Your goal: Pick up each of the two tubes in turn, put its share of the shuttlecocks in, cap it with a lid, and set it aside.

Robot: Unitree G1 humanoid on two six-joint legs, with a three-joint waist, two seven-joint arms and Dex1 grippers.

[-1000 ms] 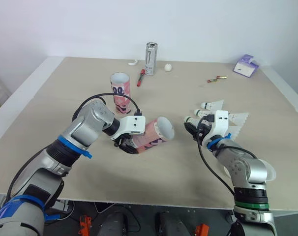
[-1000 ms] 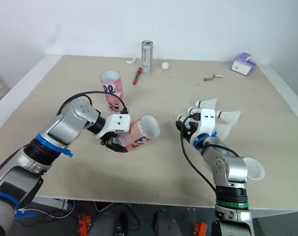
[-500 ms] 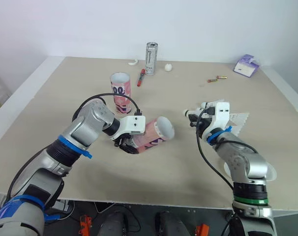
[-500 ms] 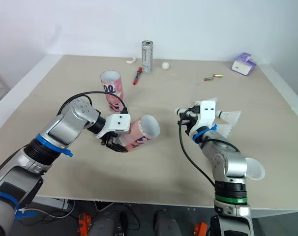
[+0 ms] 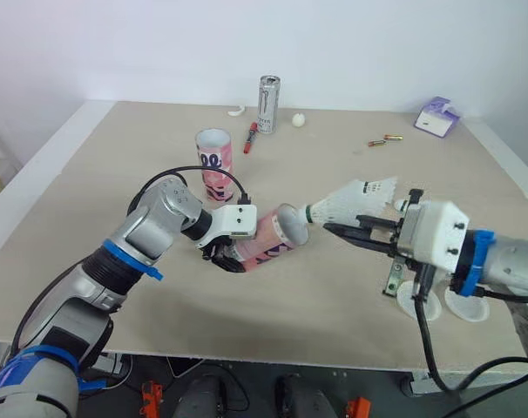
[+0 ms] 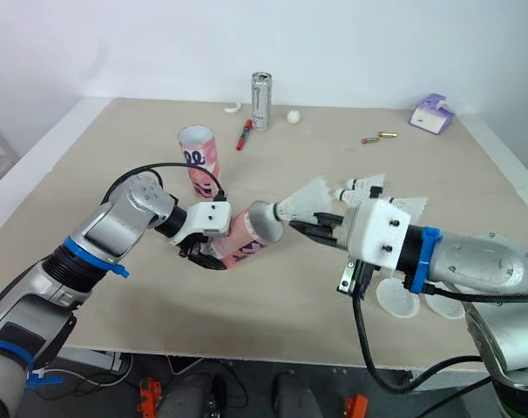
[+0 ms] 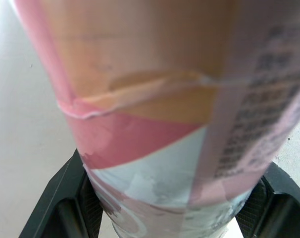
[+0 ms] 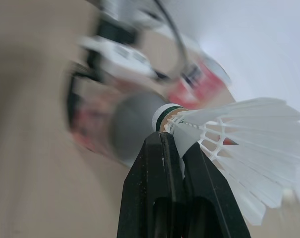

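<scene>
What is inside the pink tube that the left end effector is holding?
The shuttlecock in the right end effector has its cork tip at the mouth of the tube. The walls hide anything deeper inside.

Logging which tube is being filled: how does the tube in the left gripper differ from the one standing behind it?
The held tube is tilted in the left gripper, mouth toward the right gripper; the standing tube is upright on the table, ungripped. The held tube has a shuttlecock, pinched by the right gripper, cork-first at its mouth; the standing tube has none nearby. Both are pink-and-white and uncapped.
</scene>
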